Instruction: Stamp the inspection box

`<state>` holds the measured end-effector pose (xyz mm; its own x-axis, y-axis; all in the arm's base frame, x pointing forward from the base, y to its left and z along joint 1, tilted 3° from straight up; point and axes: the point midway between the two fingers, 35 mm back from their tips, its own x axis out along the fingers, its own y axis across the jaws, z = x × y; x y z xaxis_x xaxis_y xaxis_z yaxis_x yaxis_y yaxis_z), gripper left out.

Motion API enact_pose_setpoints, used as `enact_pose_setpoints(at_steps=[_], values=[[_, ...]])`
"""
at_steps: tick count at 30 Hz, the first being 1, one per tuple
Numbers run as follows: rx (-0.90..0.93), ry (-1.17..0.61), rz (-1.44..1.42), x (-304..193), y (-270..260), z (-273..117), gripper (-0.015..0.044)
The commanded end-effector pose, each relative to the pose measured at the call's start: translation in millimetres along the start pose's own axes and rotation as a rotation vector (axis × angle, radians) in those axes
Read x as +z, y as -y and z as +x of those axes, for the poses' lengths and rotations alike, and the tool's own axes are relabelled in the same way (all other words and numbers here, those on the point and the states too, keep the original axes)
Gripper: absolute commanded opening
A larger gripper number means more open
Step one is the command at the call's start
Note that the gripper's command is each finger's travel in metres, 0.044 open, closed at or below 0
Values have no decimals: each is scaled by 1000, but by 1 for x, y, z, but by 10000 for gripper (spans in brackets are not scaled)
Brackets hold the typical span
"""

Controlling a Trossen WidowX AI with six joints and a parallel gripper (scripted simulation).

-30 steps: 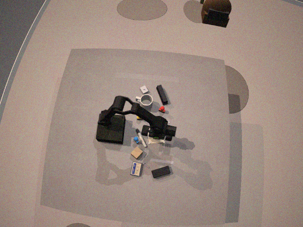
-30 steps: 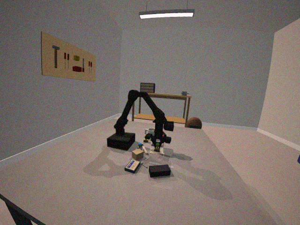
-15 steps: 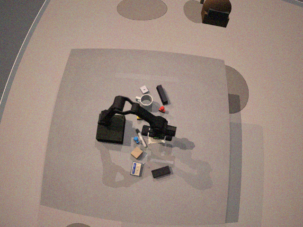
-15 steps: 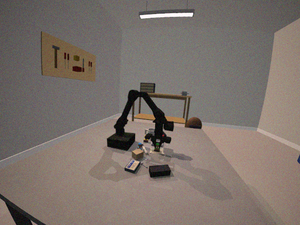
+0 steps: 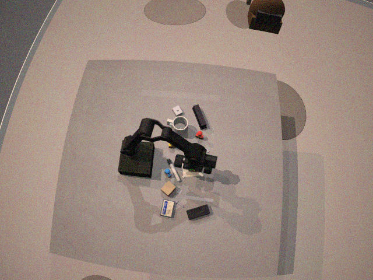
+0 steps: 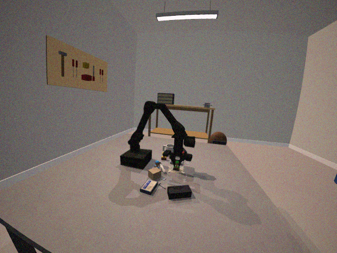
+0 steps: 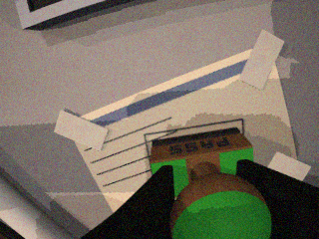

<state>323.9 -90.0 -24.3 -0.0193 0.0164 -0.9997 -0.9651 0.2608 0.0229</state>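
My gripper (image 7: 204,173) (image 5: 194,171) (image 6: 177,161) is shut on the PASS stamp (image 7: 221,225) (image 5: 200,174) (image 6: 177,163), which has a green knob and a green-and-tan base. It holds the stamp upright, low over the inspection card (image 7: 219,103) (image 5: 187,173), which is taped down at its corners. The stamp's base sits over the outlined inspection box (image 7: 193,126) under the card's blue stripe. I cannot tell whether the base touches the card.
A red stamp (image 5: 199,134), a blue stamp (image 5: 167,172), a pen (image 5: 173,170), a white mug (image 5: 180,122), a black bar (image 5: 199,116), a cardboard box (image 5: 168,188), a blue-white box (image 5: 167,208) and a black box (image 5: 197,212) lie around the card.
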Motion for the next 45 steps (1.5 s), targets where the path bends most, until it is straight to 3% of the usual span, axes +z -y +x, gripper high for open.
enact_pose_setpoints(at_steps=[1, 28, 45], values=[[-2, 5, -3, 1, 1, 2, 0], [-2, 5, -3, 1, 1, -10, 0], [-3, 5, -3, 1, 3, -37, 0]])
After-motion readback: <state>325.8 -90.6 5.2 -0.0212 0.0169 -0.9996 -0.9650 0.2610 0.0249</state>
